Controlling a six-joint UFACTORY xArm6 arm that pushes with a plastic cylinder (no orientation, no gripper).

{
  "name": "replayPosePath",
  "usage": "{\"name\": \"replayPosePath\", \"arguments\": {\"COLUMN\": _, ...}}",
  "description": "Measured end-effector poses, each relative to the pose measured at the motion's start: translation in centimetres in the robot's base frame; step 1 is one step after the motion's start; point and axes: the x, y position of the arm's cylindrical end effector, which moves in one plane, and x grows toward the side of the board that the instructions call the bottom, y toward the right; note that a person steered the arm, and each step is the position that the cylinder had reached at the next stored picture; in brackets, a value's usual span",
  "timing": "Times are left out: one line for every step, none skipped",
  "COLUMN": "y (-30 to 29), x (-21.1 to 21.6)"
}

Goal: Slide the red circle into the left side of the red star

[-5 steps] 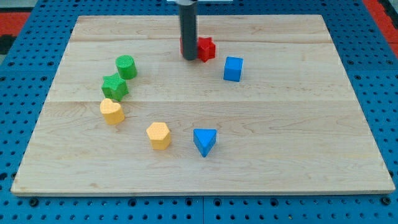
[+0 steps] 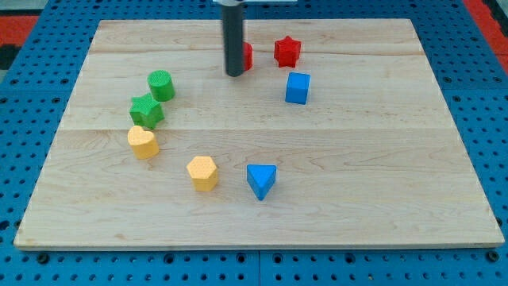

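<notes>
The red star point(image 2: 287, 52) sits near the view's top, right of centre, on the wooden board point(image 2: 357, 159). The red circle point(image 2: 247, 56) is mostly hidden behind my rod; only its right edge shows. A gap of bare wood lies between the circle and the star. My tip point(image 2: 234, 74) rests on the board at the circle's left front, touching or nearly touching it.
A blue cube point(image 2: 298, 87) sits just below the star. A green cylinder point(image 2: 161, 85), a green star point(image 2: 147, 111) and a yellow heart point(image 2: 143, 142) cluster at the view's left. A yellow hexagon point(image 2: 202, 172) and a blue triangle point(image 2: 261, 180) lie lower centre.
The red star has moved right and up, away from the rod. My rod has shifted slightly left, and the red circle's edge now shows apart from the star.
</notes>
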Motion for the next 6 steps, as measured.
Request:
{"name": "replayPosePath", "arguments": {"y": -0.1, "x": -2.6}}
{"name": "replayPosePath", "arguments": {"y": 1.1, "x": -5.3}}
{"name": "replayPosePath", "arguments": {"y": 4.4, "x": -5.3}}
{"name": "replayPosePath", "arguments": {"y": 6.9, "x": -5.3}}
{"name": "replayPosePath", "arguments": {"y": 5.3, "x": -5.3}}
{"name": "replayPosePath", "arguments": {"y": 2.1, "x": -4.2}}
